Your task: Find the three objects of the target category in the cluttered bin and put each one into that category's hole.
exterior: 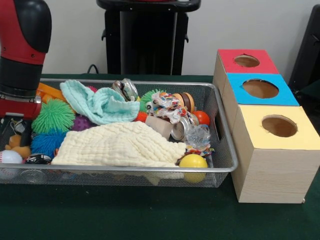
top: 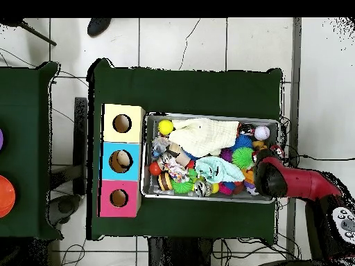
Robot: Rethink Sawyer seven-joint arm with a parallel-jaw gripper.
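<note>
Three wooden boxes with a hole each, topped red (exterior: 247, 60), blue (exterior: 261, 88) and yellow (exterior: 278, 126), stand in a row just beside the wire bin (exterior: 226, 159) on the green bench (exterior: 150, 215). Inside lie a cream cloth (exterior: 120, 145), a teal cloth (exterior: 97, 102), a green spiky ball (exterior: 53, 116), a yellow ball (exterior: 193, 162) and a crushed can (exterior: 180, 129). The red arm (exterior: 22, 55) reaches down over the bin's end; its hand is hidden, so I cannot tell its state.
</note>
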